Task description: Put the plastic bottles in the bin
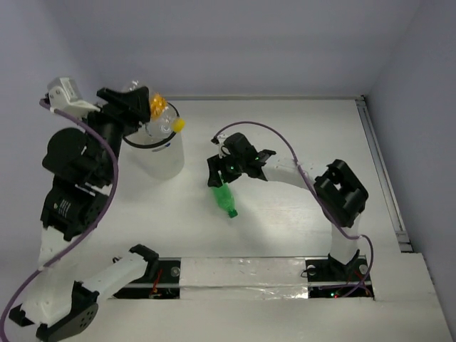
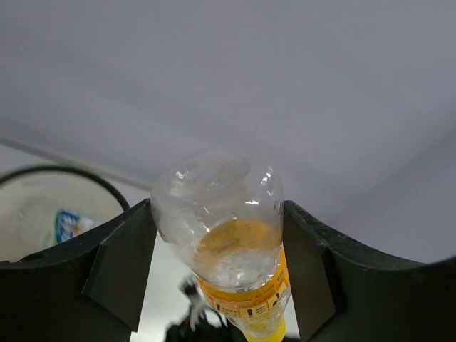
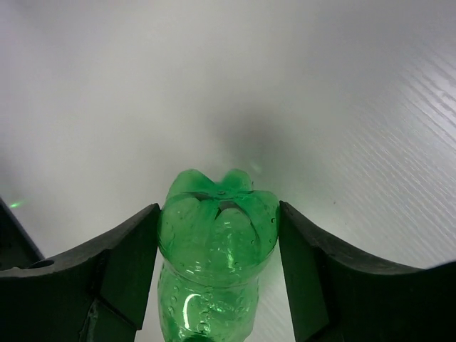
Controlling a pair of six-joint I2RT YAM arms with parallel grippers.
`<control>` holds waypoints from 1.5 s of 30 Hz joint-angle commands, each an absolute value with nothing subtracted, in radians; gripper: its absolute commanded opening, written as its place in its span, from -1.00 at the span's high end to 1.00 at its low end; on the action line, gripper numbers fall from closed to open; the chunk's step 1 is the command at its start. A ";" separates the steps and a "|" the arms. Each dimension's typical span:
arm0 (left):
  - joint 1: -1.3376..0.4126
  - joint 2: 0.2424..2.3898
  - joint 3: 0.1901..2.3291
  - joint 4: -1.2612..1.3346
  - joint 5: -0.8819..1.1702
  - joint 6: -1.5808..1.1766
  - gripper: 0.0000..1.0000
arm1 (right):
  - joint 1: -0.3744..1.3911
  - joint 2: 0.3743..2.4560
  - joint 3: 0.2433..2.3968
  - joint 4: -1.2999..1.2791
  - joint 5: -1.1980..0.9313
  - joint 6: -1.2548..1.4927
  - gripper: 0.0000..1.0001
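Green in the right pincer (image 1: 223, 179): pinching the green bottle (image 1: 226, 198) at its base, mid-tabletop (image 1: 299, 128), long axis slanting, cap toward the near edge and slightly right. In the left pincer (image 1: 142, 107): pinching the orange-labelled bottle (image 1: 160, 116) over the rim of the bin (image 1: 162, 165), long axis near level, yellow cap rightward. Inside the bin, a blue-labelled bottle (image 2: 63, 224).

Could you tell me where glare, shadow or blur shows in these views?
Top external: table bright, nearly washed out. Left wrist: glints on the orange-labelled bottle, wall behind featureless. Right wrist: soft grey shadow on the table beyond the green bottle.
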State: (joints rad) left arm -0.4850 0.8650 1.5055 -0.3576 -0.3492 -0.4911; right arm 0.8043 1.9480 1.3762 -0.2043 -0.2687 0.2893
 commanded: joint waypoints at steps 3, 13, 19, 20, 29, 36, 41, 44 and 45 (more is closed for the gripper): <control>-0.489 1.047 1.670 -0.235 -0.681 -0.263 0.16 | 0.799 1.758 1.281 -0.043 -0.275 0.319 0.00; -0.255 1.229 1.606 -0.016 -0.882 0.000 0.21 | 0.799 1.565 1.190 0.044 -0.261 0.333 0.00; -0.245 1.210 1.353 0.277 -1.000 0.195 0.26 | 0.799 1.465 1.198 0.061 -0.226 0.337 0.00; -0.245 1.210 1.310 0.294 -1.006 0.201 0.27 | 0.790 1.456 1.198 0.064 -0.218 0.341 0.00; -0.245 1.163 1.002 0.650 -1.011 0.327 0.30 | 0.762 1.402 1.241 0.094 -0.164 0.363 0.00; -0.276 1.183 0.913 0.755 -0.983 0.321 0.25 | 0.744 1.422 1.374 0.147 -0.103 0.385 0.01; -0.276 1.160 0.917 0.631 -0.948 0.204 -0.58 | 0.744 1.520 1.540 0.238 -0.003 0.403 0.01; -0.276 1.135 0.963 0.543 -0.917 0.132 -0.92 | 0.744 1.632 1.666 0.316 0.076 0.419 0.01; -0.276 1.132 0.985 0.511 -0.895 0.112 -0.97 | 0.744 1.694 1.696 0.342 0.095 0.422 0.02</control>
